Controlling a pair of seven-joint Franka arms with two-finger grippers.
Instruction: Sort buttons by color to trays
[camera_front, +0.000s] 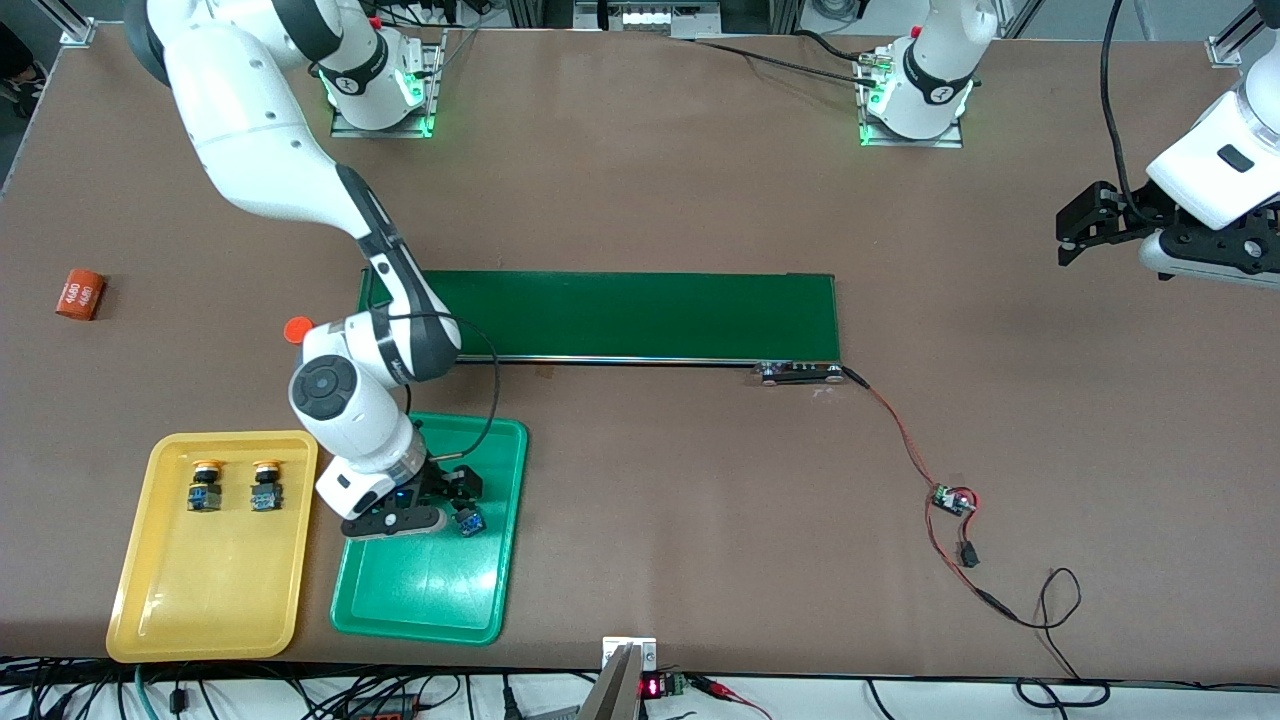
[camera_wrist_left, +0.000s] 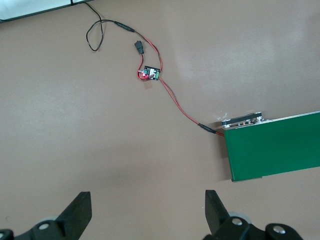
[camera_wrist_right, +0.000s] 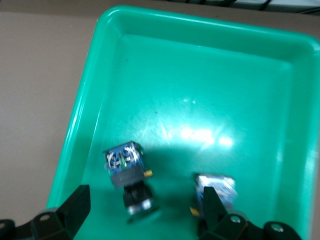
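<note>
Buttons are what I am sorting, and my right claw (camera_front: 462, 503) is hanging open just over the green tray (camera_front: 505, 560), gripping nothing. Two green-capped buttons are lying in that tray under it, one on its side (camera_wrist_right: 127, 175) and one (camera_wrist_right: 216, 189) partly hidden by my fingers (camera_wrist_right: 212, 207). Two yellow-capped buttons (camera_front: 207, 484) are sitting in the yellow tray (camera_front: 150, 590) beside it. I am judging them light, rigid and smooth-capped; the squarish black-and-blue body looks the surest place to pinch. My left claw (camera_front: 1085, 222) is waiting open above bare tabletop (camera_front: 700, 500) near the conveyor belt (camera_front: 640, 315). Only the right wrist view is showing both green buttons; the front view is showing just one.
</note>
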